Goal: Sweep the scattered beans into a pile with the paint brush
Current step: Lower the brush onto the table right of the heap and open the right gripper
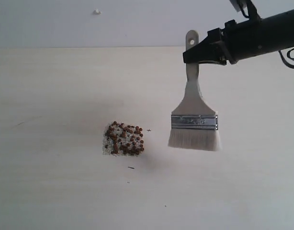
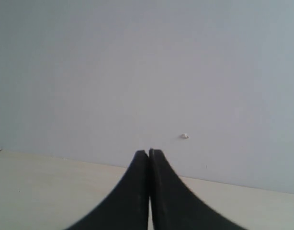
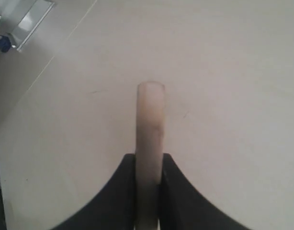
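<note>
dozens of beans [image 1: 124, 139] lie bunched left of the paint brush [image 1: 193, 112], whose long axis runs far to near, bristles nearest. the right gripper [image 1: 194, 53] pinches its handle end, so it is the nearer arm; the left gripper [image 2: 148, 152] is closed, empty.

The exterior view looks down at a slant over the pale counter [image 1: 51, 191] to the wall [image 1: 137, 24] at its far edge, from middle distance. The left wrist view sits close behind the left hand [image 2: 148, 152], low and nearly level, facing that wall, and shares its white speck [image 2: 185, 136] with the exterior view. The right wrist view looks steeply down past the right hand [image 3: 148, 157] onto the counter from close by, sharing the paint brush [image 3: 150, 120] handle with the exterior view
</note>
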`<act>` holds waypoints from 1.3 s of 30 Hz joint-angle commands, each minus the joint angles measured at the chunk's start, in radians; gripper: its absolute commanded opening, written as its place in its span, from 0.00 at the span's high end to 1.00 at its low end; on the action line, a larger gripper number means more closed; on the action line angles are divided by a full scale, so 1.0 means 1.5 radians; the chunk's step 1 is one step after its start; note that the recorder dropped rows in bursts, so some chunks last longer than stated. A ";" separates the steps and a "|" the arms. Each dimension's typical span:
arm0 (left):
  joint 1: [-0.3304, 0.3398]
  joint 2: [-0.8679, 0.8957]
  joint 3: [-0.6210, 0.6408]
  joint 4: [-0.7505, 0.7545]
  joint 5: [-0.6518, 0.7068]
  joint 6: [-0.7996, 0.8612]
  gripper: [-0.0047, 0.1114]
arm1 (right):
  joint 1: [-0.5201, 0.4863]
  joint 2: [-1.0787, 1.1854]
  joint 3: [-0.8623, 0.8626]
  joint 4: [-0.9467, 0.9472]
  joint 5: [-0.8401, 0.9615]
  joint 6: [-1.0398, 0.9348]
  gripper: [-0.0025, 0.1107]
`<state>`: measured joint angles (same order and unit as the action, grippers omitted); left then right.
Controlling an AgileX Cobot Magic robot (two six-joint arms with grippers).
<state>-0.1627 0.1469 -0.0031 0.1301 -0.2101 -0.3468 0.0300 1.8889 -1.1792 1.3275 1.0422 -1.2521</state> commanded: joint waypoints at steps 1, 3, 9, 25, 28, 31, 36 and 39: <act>0.000 -0.004 0.002 -0.005 -0.003 0.002 0.96 | -0.004 0.046 -0.008 0.010 0.021 0.033 0.98; 0.000 -0.004 0.002 -0.005 -0.003 0.002 0.96 | -0.004 0.068 -0.008 0.015 0.038 0.054 0.98; 0.000 -0.004 0.002 -0.005 -0.003 0.002 0.96 | 0.036 0.094 -0.008 0.041 0.019 0.065 0.98; 0.000 -0.004 0.002 -0.005 -0.003 0.002 0.96 | 0.078 0.140 -0.009 0.023 -0.045 0.065 0.97; 0.000 -0.004 0.002 -0.005 -0.003 0.002 0.96 | 0.078 0.140 -0.009 0.033 -0.048 0.065 0.89; 0.000 -0.004 0.002 -0.005 -0.003 0.002 0.96 | 0.078 0.140 -0.009 0.050 -0.049 0.059 0.75; 0.000 -0.004 0.002 -0.005 -0.003 0.002 0.96 | 0.078 0.125 -0.009 0.062 -0.087 0.047 0.51; 0.000 -0.004 0.002 -0.005 -0.003 0.002 0.96 | 0.076 0.104 -0.009 0.062 -0.139 0.048 0.48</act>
<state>-0.1627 0.1469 -0.0031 0.1301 -0.2101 -0.3468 0.1454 2.0801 -1.1849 1.4037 0.8918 -1.1668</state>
